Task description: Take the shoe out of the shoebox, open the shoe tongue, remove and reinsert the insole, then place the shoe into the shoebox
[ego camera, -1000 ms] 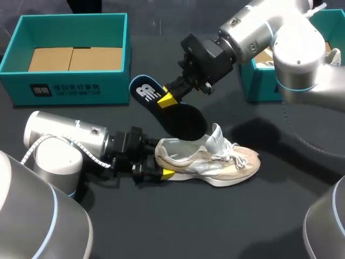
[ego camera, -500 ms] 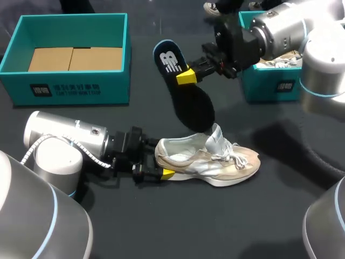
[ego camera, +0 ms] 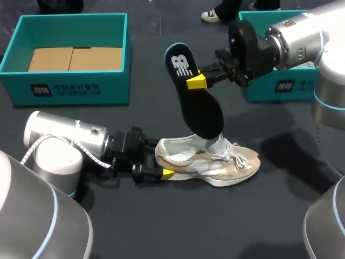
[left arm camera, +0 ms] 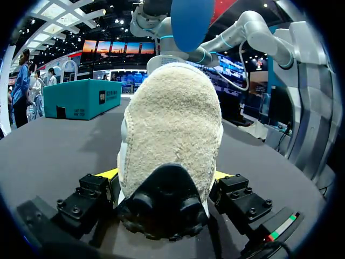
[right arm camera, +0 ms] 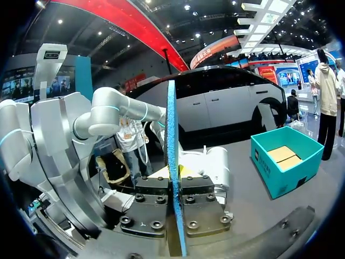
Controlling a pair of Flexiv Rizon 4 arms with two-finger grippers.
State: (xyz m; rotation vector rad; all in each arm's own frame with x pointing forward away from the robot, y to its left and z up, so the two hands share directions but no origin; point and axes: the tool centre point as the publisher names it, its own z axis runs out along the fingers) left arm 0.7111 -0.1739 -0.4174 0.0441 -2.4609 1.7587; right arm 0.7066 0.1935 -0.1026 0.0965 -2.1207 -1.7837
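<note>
A beige and white sneaker (ego camera: 215, 159) lies on its sole on the black table, toe to the right. My left gripper (ego camera: 157, 169) stands wide around its heel (left arm camera: 172, 135), a yellow fingertip (left arm camera: 108, 174) pressed to each side. Above the shoe my right gripper (ego camera: 198, 81) is shut on the insole (ego camera: 202, 110), near its heel end. The insole is black on top with a white logo and blue beneath (left arm camera: 191, 21). It hangs steeply, with its toe end just over the shoe's tongue. In the right wrist view the insole (right arm camera: 172, 140) shows edge-on between the fingers of my right gripper (right arm camera: 174, 183).
A teal shoebox (ego camera: 70, 89) with cardboard in its bottom stands open at the back left. A second teal box (ego camera: 277, 86) sits at the back right, partly hidden by my right arm. Bare table lies in front of the shoe.
My right gripper has carried the insole up and to the right, tilting it more upright. The shoe and my left arm have stayed in place.
</note>
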